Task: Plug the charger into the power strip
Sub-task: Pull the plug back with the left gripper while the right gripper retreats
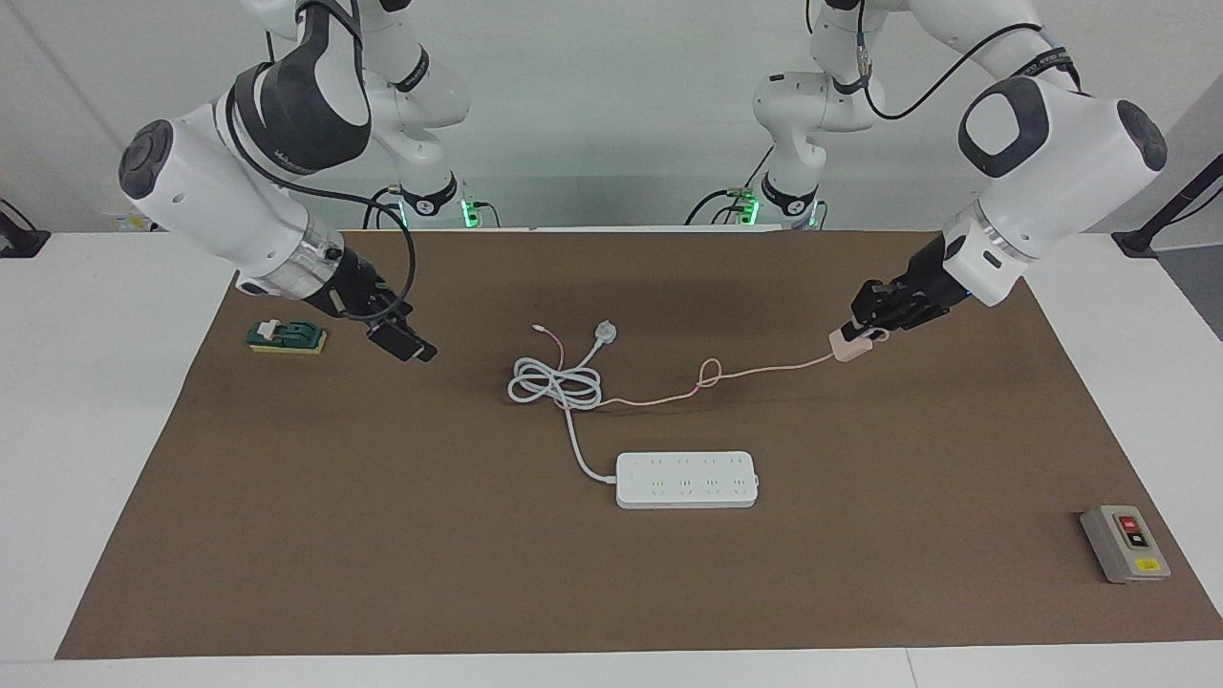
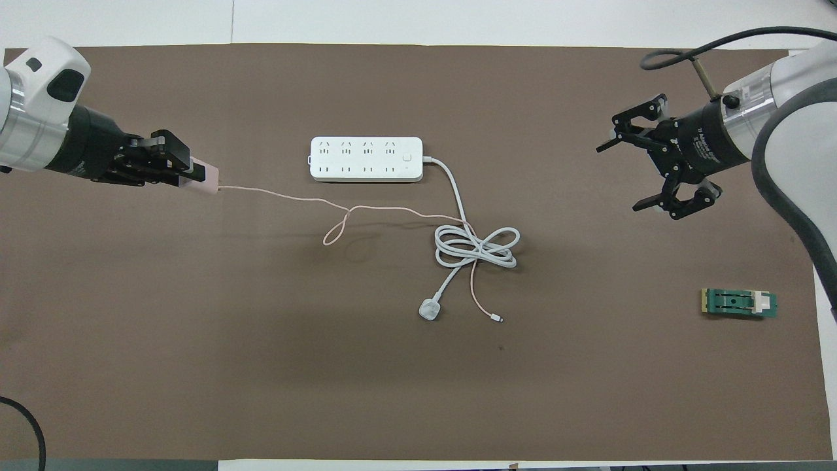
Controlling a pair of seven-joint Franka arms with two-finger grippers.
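My left gripper (image 1: 863,332) is shut on the pale pink charger (image 1: 849,347) and holds it in the air above the mat, toward the left arm's end of the table; it also shows in the overhead view (image 2: 204,176). The thin pink cable (image 2: 337,229) trails from the charger to the coiled white cord (image 2: 476,247). The white power strip (image 1: 686,479) lies flat mid-table, sockets up, and shows in the overhead view too (image 2: 366,159). My right gripper (image 2: 622,175) is open and empty, raised above the mat toward the right arm's end (image 1: 411,346).
The strip's white round-ended plug (image 2: 429,310) lies nearer to the robots than the coil. A green block (image 1: 287,336) sits near the right arm's end of the mat. A grey box with red and yellow buttons (image 1: 1125,543) sits at the left arm's end, far from the robots.
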